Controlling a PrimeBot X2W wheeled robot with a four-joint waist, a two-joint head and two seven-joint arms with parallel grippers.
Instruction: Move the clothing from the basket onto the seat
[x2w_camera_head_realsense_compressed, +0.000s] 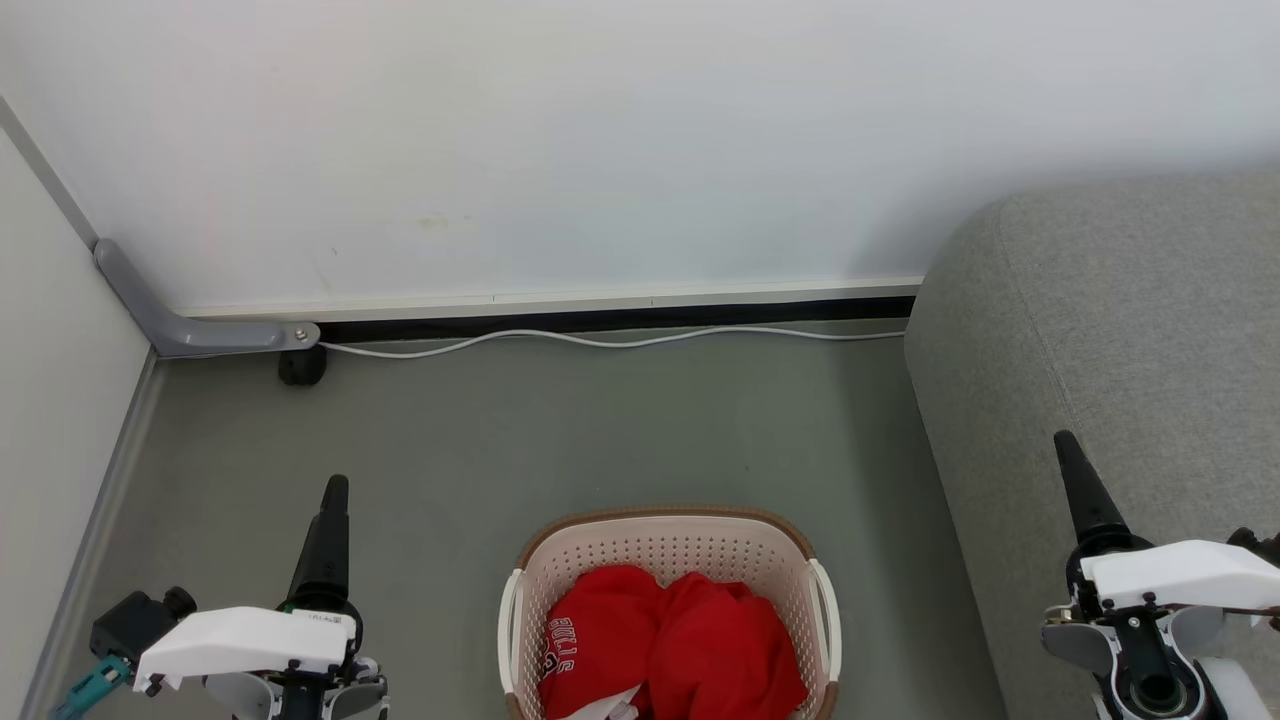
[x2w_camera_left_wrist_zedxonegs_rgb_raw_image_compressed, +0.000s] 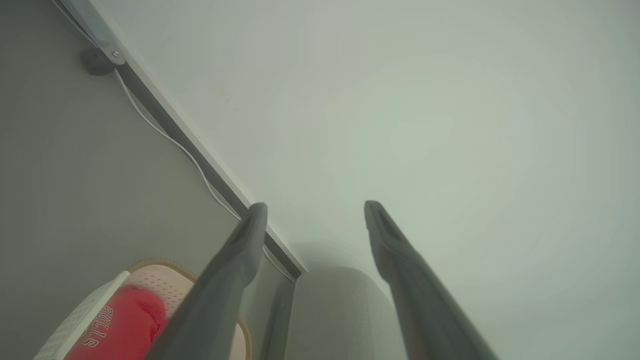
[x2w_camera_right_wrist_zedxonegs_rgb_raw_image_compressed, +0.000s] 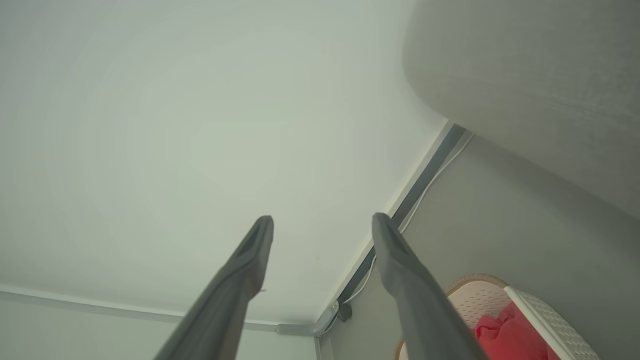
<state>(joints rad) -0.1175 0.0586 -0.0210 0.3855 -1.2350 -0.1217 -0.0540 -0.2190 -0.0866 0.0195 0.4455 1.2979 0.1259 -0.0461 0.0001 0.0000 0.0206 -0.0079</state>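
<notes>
The cream perforated basket (x2w_camera_head_realsense_compressed: 665, 520) stands on the floor at the bottom centre, holding crumpled red clothing (x2w_camera_head_realsense_compressed: 690, 650) with white lettering. The grey seat (x2w_camera_head_realsense_compressed: 1130, 330) fills the right side. My left gripper (x2w_camera_head_realsense_compressed: 335, 490) hovers left of the basket, and my right gripper (x2w_camera_head_realsense_compressed: 1066, 445) hangs over the seat's front edge. Both point towards the wall. In the left wrist view my left gripper (x2w_camera_left_wrist_zedxonegs_rgb_raw_image_compressed: 315, 207) is open and empty, with the basket (x2w_camera_left_wrist_zedxonegs_rgb_raw_image_compressed: 150, 265), clothing (x2w_camera_left_wrist_zedxonegs_rgb_raw_image_compressed: 120, 325) and seat (x2w_camera_left_wrist_zedxonegs_rgb_raw_image_compressed: 335, 310) below it. My right gripper (x2w_camera_right_wrist_zedxonegs_rgb_raw_image_compressed: 322, 220) is open too, near the seat (x2w_camera_right_wrist_zedxonegs_rgb_raw_image_compressed: 540, 75), basket (x2w_camera_right_wrist_zedxonegs_rgb_raw_image_compressed: 550, 315) and clothing (x2w_camera_right_wrist_zedxonegs_rgb_raw_image_compressed: 500, 335).
A white wall runs across the back, with a white cable (x2w_camera_head_realsense_compressed: 600, 340) lying along its base. A grey partition foot and a small black caster wheel sit in the left corner. Grey floor (x2w_camera_head_realsense_compressed: 600, 430) lies between the basket and the wall.
</notes>
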